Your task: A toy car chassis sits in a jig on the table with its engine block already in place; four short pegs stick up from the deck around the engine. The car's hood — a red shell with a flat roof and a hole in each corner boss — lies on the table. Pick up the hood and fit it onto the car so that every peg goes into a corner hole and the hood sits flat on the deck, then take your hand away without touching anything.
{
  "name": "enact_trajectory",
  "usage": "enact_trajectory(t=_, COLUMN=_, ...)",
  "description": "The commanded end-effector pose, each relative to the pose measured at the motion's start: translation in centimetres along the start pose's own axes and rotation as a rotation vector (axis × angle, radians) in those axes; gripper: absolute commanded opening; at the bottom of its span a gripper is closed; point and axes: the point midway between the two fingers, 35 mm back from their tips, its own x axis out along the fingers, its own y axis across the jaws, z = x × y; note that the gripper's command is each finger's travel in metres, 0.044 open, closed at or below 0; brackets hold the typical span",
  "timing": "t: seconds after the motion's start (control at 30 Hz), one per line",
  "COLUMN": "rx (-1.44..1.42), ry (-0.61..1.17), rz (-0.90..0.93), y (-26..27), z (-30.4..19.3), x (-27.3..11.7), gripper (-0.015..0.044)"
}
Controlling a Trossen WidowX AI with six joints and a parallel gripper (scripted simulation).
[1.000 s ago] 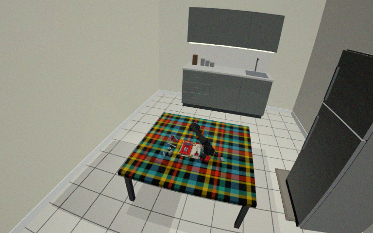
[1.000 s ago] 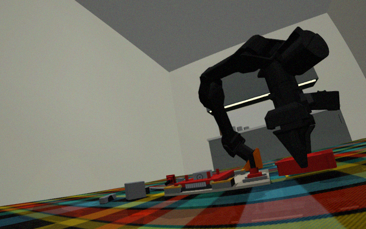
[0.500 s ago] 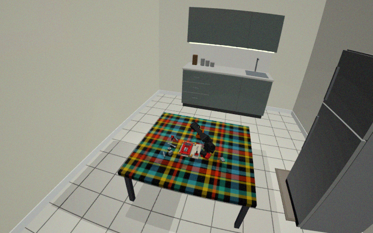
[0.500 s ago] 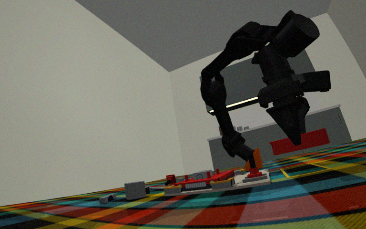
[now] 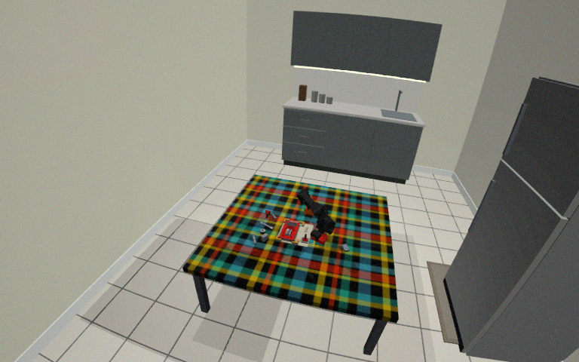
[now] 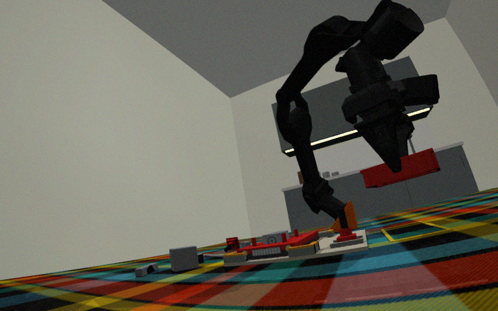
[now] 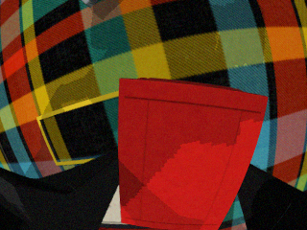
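The red hood (image 5: 320, 239) (image 6: 418, 164) (image 7: 192, 144) is off the table, roof up, and looks slightly tilted in the exterior view. My gripper (image 6: 402, 161) (image 7: 182, 163) is shut on the hood across its sides, one black finger on each side. The hood hangs to the right of the jig, above the table. The red chassis (image 5: 292, 223) (image 6: 308, 238) sits in the cream jig (image 6: 330, 252) (image 7: 112, 208) with the grey engine block (image 6: 275, 238) on its deck. Red pegs stand up beside the engine; not all show clearly. The hood's corner holes are hidden.
A red part (image 6: 346, 234) stands on the jig's right end. A yellow outline (image 6: 386, 235) (image 7: 47, 140) lies on the table near the hood. A grey block (image 6: 183, 258) and a grey arched piece (image 6: 146, 269) lie left of the jig. A small grey part (image 5: 344, 247) lies at the right.
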Motion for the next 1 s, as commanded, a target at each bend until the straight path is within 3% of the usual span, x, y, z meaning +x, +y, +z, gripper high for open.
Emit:
enact_trajectory(t=0.0, rx=0.0, ry=-0.008, rz=-0.004, y=0.2, z=0.3, x=-1.1, gripper=0.0)
enact_trajectory(t=0.97, rx=0.368, ry=-0.009, rz=-0.003, y=-2.1, z=-6.9, x=-2.1, gripper=0.0)
